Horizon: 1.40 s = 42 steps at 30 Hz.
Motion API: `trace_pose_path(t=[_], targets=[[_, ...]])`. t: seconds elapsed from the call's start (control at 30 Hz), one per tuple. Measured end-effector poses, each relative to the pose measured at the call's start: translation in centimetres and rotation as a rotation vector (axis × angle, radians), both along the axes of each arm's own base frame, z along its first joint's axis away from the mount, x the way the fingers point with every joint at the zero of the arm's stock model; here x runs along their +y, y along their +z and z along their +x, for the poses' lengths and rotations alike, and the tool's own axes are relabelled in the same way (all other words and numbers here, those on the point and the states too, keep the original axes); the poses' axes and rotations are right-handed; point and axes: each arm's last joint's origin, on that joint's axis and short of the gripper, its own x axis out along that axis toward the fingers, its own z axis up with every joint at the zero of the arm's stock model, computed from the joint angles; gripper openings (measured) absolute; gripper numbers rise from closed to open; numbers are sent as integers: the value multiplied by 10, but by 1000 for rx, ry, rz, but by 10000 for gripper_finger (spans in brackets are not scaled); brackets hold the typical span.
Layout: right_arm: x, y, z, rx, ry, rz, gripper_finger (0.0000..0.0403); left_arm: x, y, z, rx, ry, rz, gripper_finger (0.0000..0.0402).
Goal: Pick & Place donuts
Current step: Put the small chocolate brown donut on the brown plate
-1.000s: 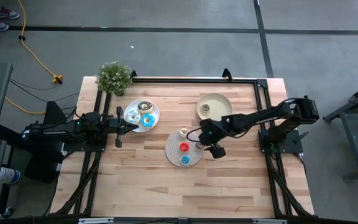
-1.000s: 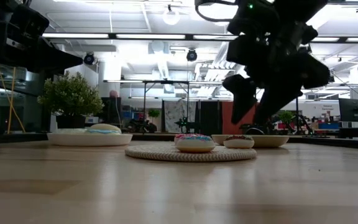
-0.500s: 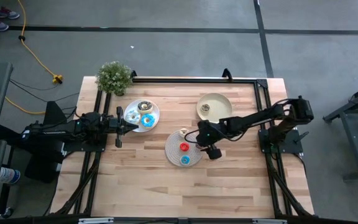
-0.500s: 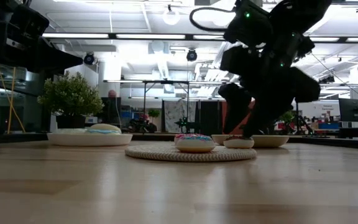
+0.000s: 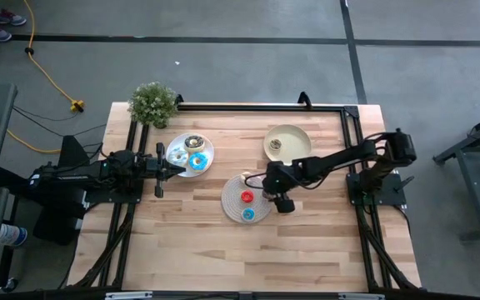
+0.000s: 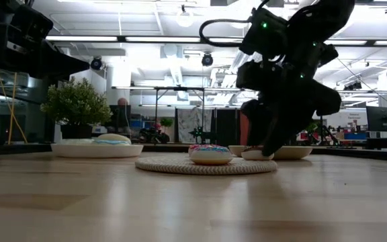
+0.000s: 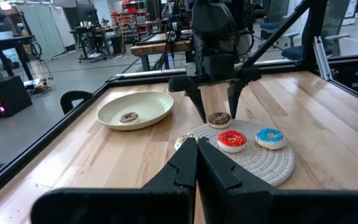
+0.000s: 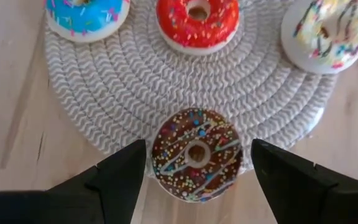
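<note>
Four mini donuts lie flat on the round spiral mat (image 5: 247, 198): brown with sprinkles (image 8: 196, 155), red (image 8: 197, 22), blue (image 8: 86, 15) and cream (image 8: 325, 31). My right gripper (image 8: 197, 149) is open and low over the mat's right edge, pointing down. Its fingers stand on either side of the brown mini (image 7: 219, 118), with a small gap on each side. The larger donuts lie on the white plate (image 5: 192, 154). My left gripper (image 7: 197, 149) is shut and waits beside that plate at the table's left.
A yellow-green plate (image 5: 287, 142) with one small brown ring (image 5: 275, 146) sits at the far right of the mat. A potted plant (image 5: 153, 103) stands at the far left corner. A black frame runs along the far and side edges. Bare wood lies toward the near edge.
My right gripper has come down onto the mat and shifted a little toward the table's left, ending with its open fingers astride the brown mini donut. The donuts have not moved.
</note>
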Motion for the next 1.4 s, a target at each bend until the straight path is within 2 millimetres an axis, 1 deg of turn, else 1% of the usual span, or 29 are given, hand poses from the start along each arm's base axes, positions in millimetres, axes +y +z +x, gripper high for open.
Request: trace_pose_path(t=[0.13, 0.3, 0.4, 0.73, 1.0, 1.23, 1.4], targets=[[0, -6, 2, 13, 1, 1, 284, 0, 0, 0, 0, 0, 0, 1], [0, -6, 2, 11, 0, 2, 284, 0, 0, 0, 0, 0, 0, 1], [0, -6, 2, 15, -39, 25, 282, 0, 0, 0, 0, 0, 0, 1], [0, -6, 3, 9, -87, 54, 252, 0, 0, 0, 0, 0, 0, 1], [0, -4, 4, -6, -105, 68, 241, 0, 0, 0, 0, 0, 0, 1], [-2, 8, 3, -53, -113, 70, 240, 0, 0, 0, 0, 0, 0, 1], [-5, 23, -1, -93, -126, 69, 237, 0, 0, 0, 0, 0, 0, 1]])
